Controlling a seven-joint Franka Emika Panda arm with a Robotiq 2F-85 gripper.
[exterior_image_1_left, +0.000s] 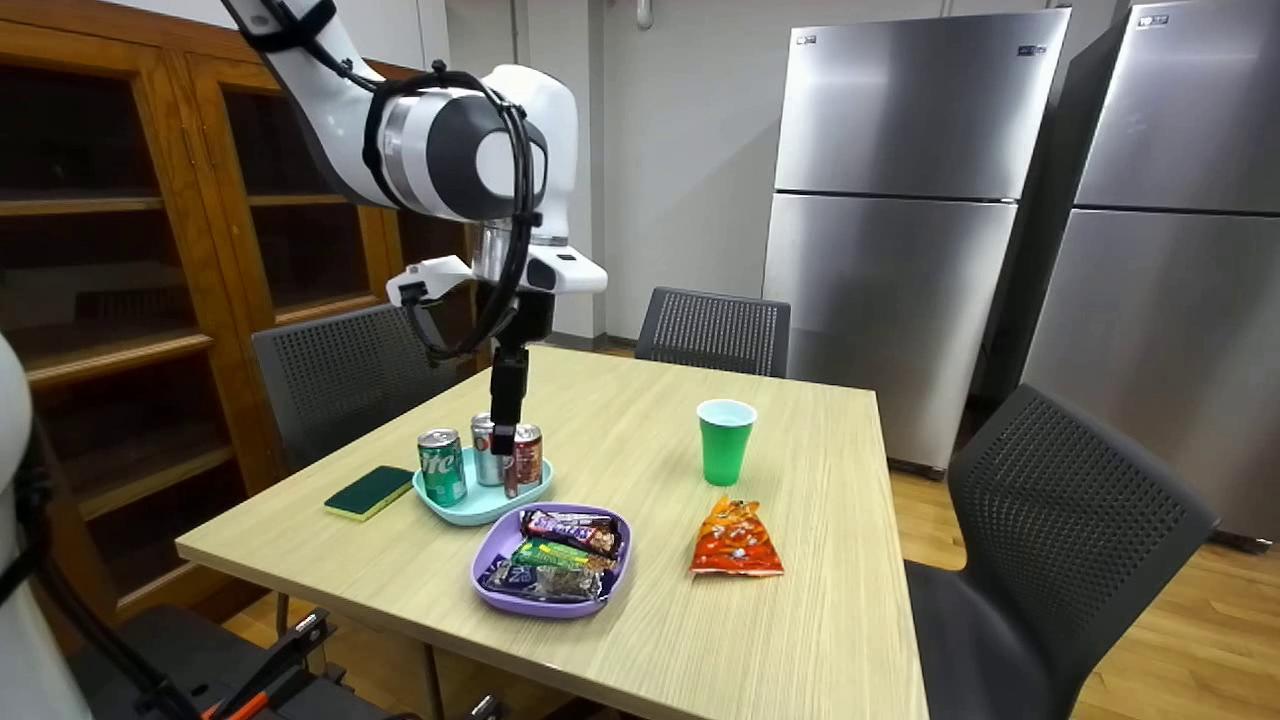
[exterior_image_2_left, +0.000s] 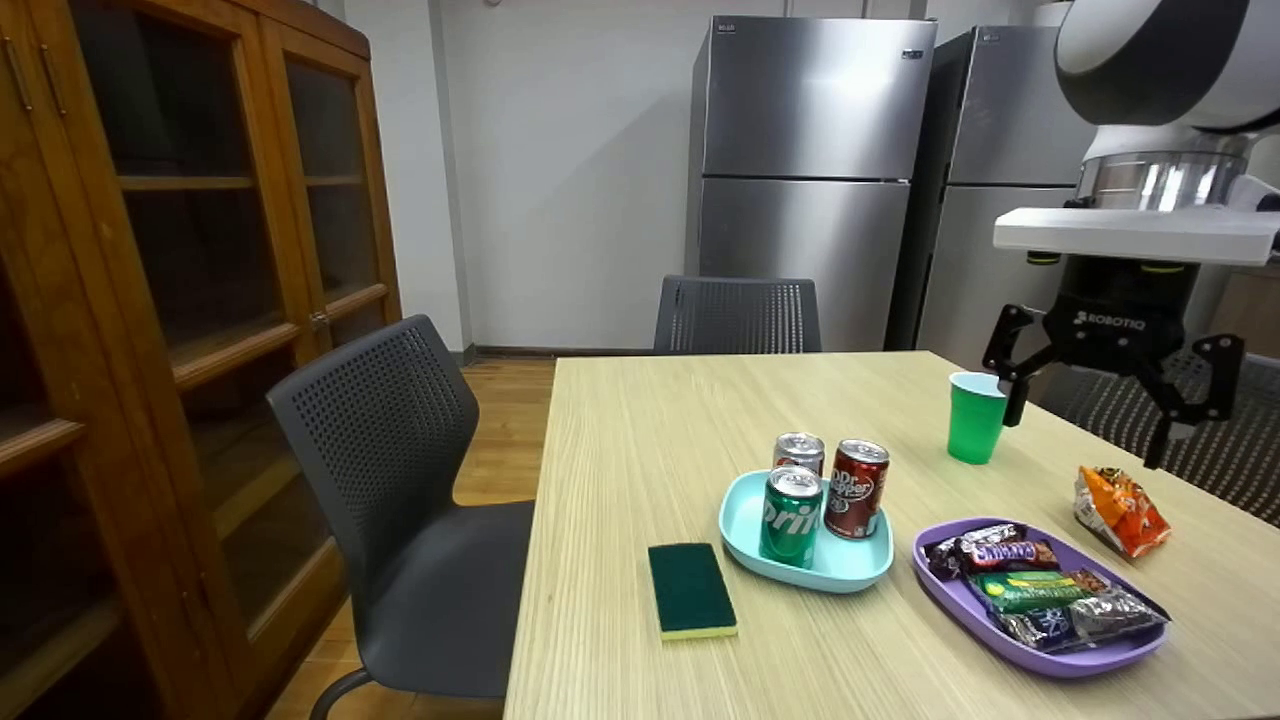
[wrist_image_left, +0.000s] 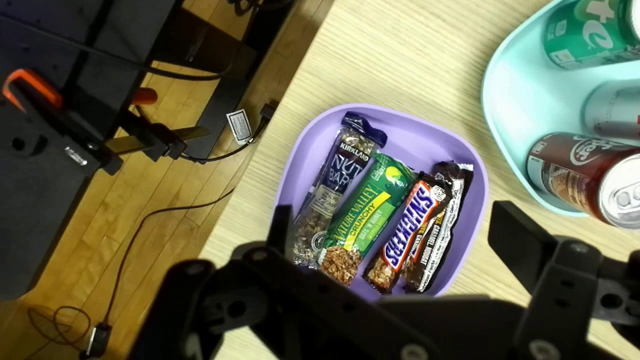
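Observation:
My gripper (exterior_image_2_left: 1085, 432) hangs above the table with its jaws wide apart and nothing between them. Below it in the wrist view lies a purple tray (wrist_image_left: 415, 137), partly hidden by the gripper. Inside are a Kirkland nut bar (wrist_image_left: 327, 192), a green Nature Valley bar (wrist_image_left: 367, 210), a Snickers (wrist_image_left: 407, 225) and a dark-wrapped bar beside it (wrist_image_left: 445, 225). A turquoise tray (wrist_image_left: 520, 100) holds a green Sprite can (exterior_image_2_left: 790, 520), a Dr Pepper can (exterior_image_2_left: 856, 490) and a silver can (wrist_image_left: 612, 110). No fingertip touches any of these.
A green cup (exterior_image_1_left: 724, 445) stands upright on the table (exterior_image_1_left: 620, 430), with an orange snack bag (exterior_image_1_left: 735, 540) in front of it. A green-and-yellow sponge (exterior_image_2_left: 692, 590) lies beside the turquoise tray. Chairs (exterior_image_1_left: 1060, 530) surround the table. A wooden cabinet (exterior_image_2_left: 190, 300) and steel fridges (exterior_image_1_left: 900, 250) stand behind.

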